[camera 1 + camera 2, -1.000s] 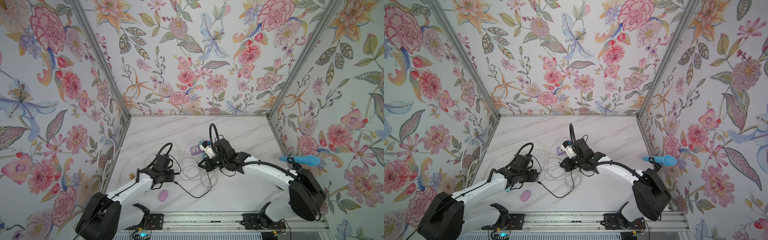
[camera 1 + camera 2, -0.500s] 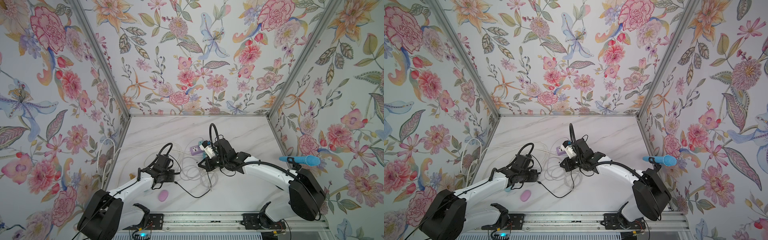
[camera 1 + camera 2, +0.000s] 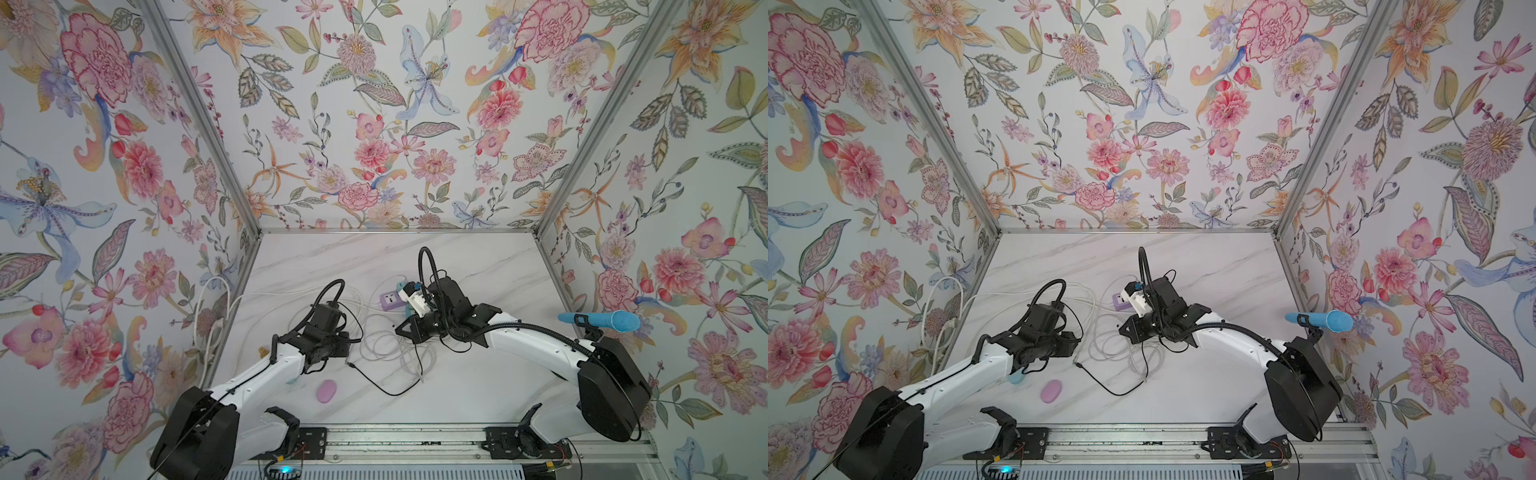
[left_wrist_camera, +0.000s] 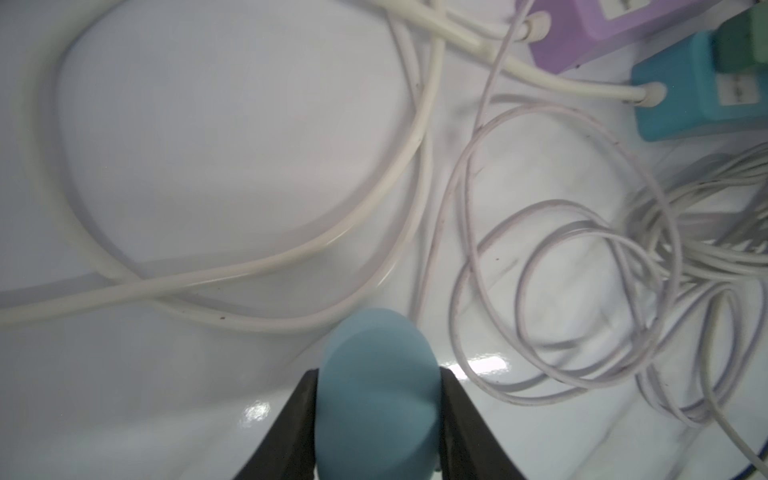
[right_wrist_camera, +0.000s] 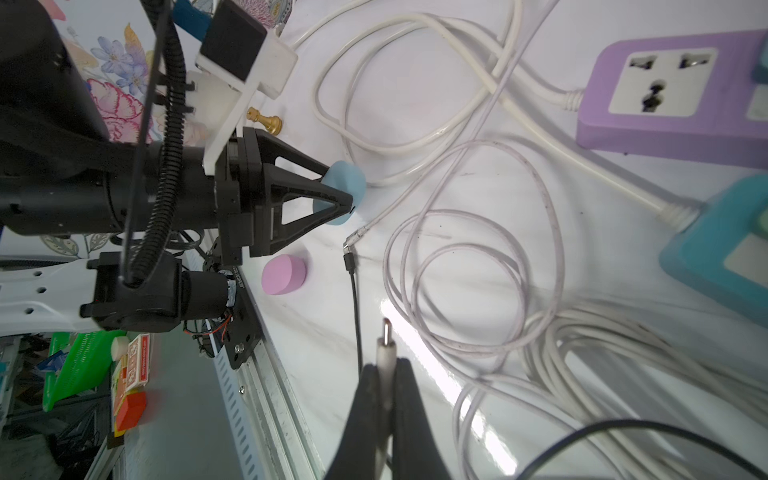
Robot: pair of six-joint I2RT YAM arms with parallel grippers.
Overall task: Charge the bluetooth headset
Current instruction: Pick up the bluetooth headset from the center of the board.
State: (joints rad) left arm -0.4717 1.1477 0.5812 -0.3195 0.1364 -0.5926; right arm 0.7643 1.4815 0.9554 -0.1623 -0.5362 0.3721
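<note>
The left gripper (image 4: 377, 376) pinches the blue headset case (image 4: 374, 345), whose lower end is cut off at the picture's edge. In a top view the case (image 3: 1016, 377) is mostly hidden under the arm. The right gripper (image 5: 385, 365) is clamped on a white charging plug (image 5: 382, 343), its cable lost behind the jaws.

White arm links (image 3: 266, 372), black joint housings (image 3: 611, 390), ribbed black cable conduits (image 5: 176, 104), black triangular-framed hand fingers (image 5: 337, 199).

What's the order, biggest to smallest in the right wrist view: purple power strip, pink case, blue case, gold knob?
1. purple power strip
2. pink case and blue case, about alike; the blue is partly hidden
3. gold knob
</note>
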